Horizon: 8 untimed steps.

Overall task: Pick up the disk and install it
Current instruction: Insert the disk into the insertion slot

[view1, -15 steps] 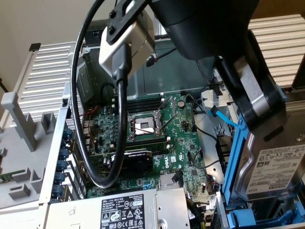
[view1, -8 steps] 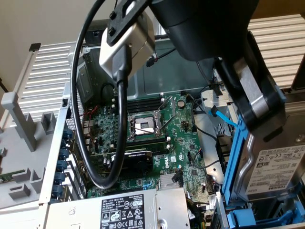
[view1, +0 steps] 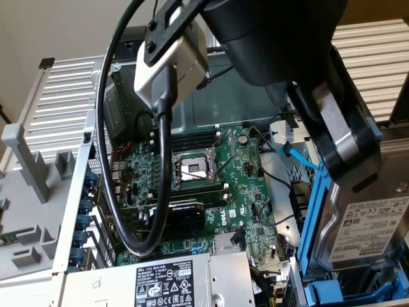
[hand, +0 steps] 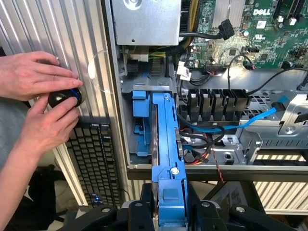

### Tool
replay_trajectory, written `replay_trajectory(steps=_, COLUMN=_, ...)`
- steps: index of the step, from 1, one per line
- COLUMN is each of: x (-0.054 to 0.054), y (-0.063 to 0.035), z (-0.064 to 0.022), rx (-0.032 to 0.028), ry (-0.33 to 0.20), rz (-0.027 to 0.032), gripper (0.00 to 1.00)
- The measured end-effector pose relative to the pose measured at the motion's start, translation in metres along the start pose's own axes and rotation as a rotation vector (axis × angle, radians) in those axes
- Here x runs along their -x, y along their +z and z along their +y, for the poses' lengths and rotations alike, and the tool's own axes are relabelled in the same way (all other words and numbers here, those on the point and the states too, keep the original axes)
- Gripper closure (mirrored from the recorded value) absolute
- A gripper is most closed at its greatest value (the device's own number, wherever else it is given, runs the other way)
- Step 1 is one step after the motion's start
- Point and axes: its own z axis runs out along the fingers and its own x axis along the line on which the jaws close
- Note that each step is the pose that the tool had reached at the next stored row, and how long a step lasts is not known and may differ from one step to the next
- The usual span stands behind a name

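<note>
The end effector (hand: 171, 214) is clamped on the disk (hand: 166, 139), gripping its blue carrier frame edge-on, apparently so that it lines up with the drive bay (hand: 139, 120) at the open computer case's (view1: 70, 211) edge, beside the motherboard (hand: 240, 29).

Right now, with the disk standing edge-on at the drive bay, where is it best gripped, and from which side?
Probably the disk's blue carrier frame at its outer end, jaws across the thin width, approaching from the side away from the drive bay. Both flat faces are exposed, and the gripper clamps it so.
</note>
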Motion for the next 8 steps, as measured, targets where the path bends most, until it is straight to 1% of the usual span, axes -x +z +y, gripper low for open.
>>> replay_trajectory(steps=8, x=0.0002, y=0.0025, z=0.0017, rx=0.0000, ry=0.000, rz=0.0000, gripper=0.63)
